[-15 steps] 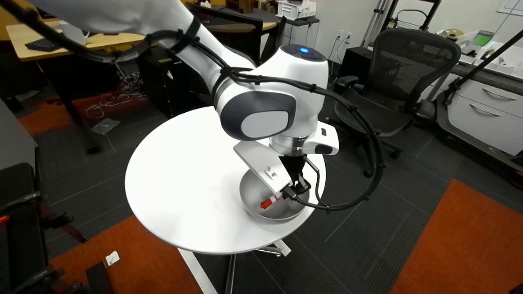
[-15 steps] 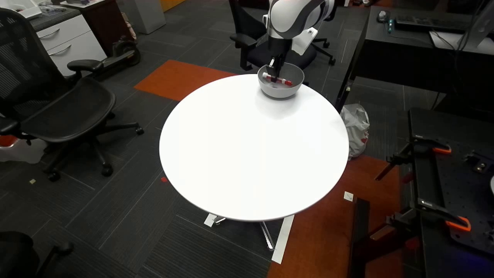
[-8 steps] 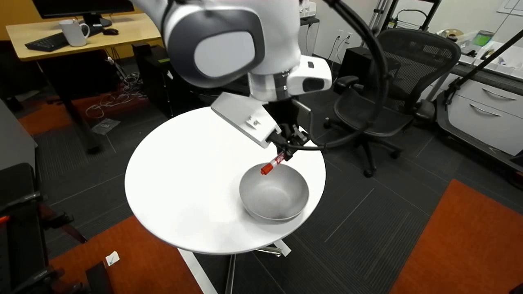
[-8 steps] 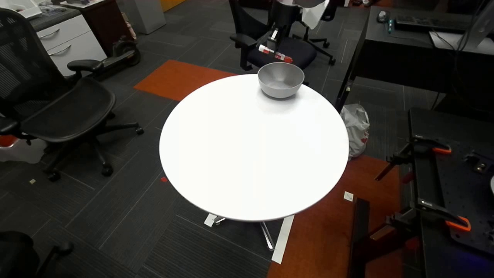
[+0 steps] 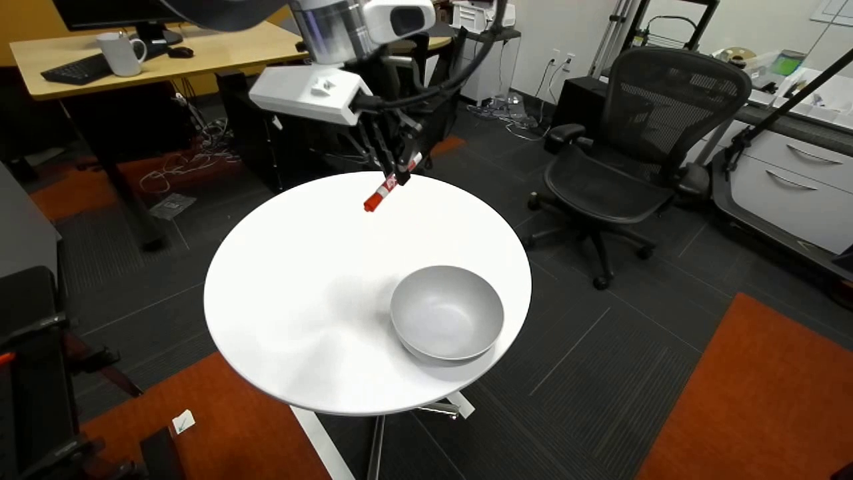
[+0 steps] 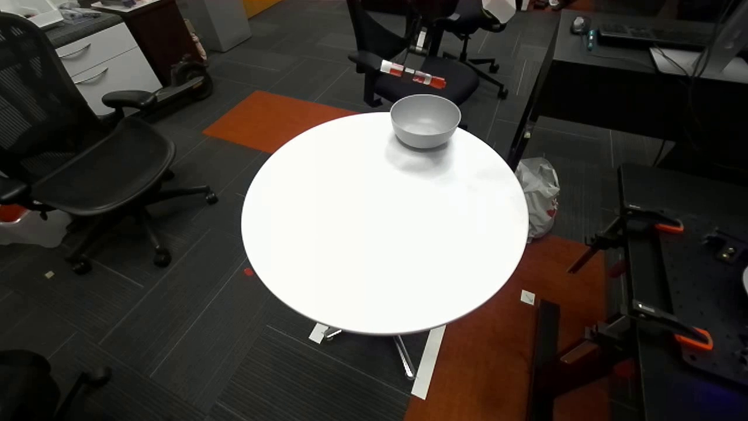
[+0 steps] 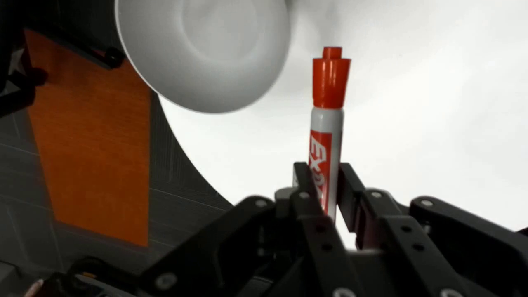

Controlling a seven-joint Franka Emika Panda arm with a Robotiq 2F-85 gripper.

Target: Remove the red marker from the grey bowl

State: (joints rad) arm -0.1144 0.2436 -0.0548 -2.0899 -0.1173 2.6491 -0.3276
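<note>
The tool [image 7: 324, 177] is clamped on the red marker [image 7: 326, 123], whose whitish body is pinched across its printed label [image 7: 318, 152] while the red cap [image 7: 330, 82] is pointed forward past the fingertips [image 7: 350, 185]. The marker is held in the air, higher than the table [image 5: 286, 287] and outside the grey bowl [image 5: 446, 317]. The bowl is set upright on the table, below the tool and off to one side; in the wrist view it is seen ahead and to the left of the fingertips.
</note>
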